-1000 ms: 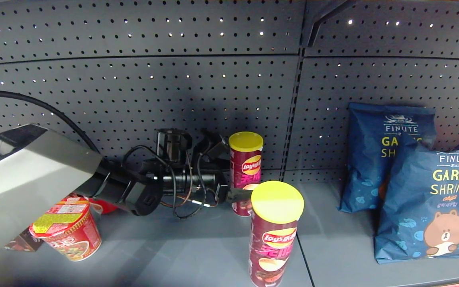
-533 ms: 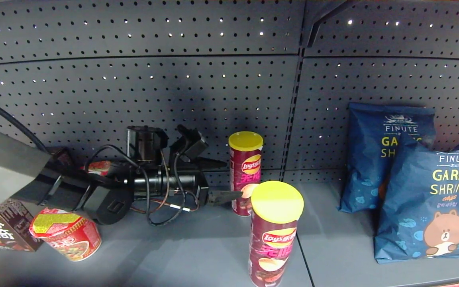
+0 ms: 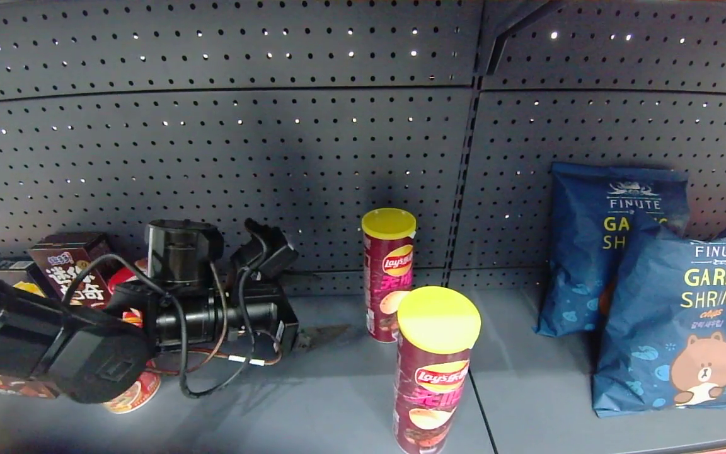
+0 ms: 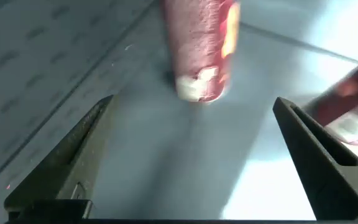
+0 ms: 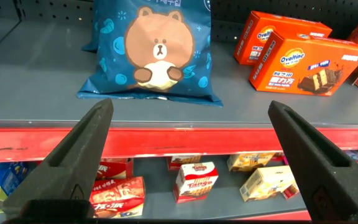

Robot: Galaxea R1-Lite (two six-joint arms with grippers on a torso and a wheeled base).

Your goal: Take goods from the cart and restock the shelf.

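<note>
Two dark red chip cans with yellow lids stand upright on the grey shelf [image 3: 312, 410]: the rear can [image 3: 388, 271] near the pegboard and the front can [image 3: 435, 372] closer to me. My left gripper [image 3: 320, 304] is open and empty, a short way left of the rear can, pointing at it. The left wrist view has the rear can [image 4: 201, 50] ahead between the spread fingers [image 4: 67, 168] and the front can [image 4: 353, 106] off to one side. My right gripper [image 5: 191, 165] is open and empty in front of the shelf's red edge [image 5: 179, 140].
Blue shrimp chip bags [image 3: 672, 315] lean at the shelf's right, with orange boxes [image 5: 297, 50] beyond them. A red noodle cup [image 3: 133, 397] and dark snack boxes [image 3: 73, 274] sit behind my left arm. Lower shelves hold more boxes [image 5: 194, 180]. The pegboard wall [image 3: 275, 157] backs the shelf.
My left arm has pulled back to the left, away from the rear can, which stays standing where it was. The snack boxes behind the arm have come into sight.
</note>
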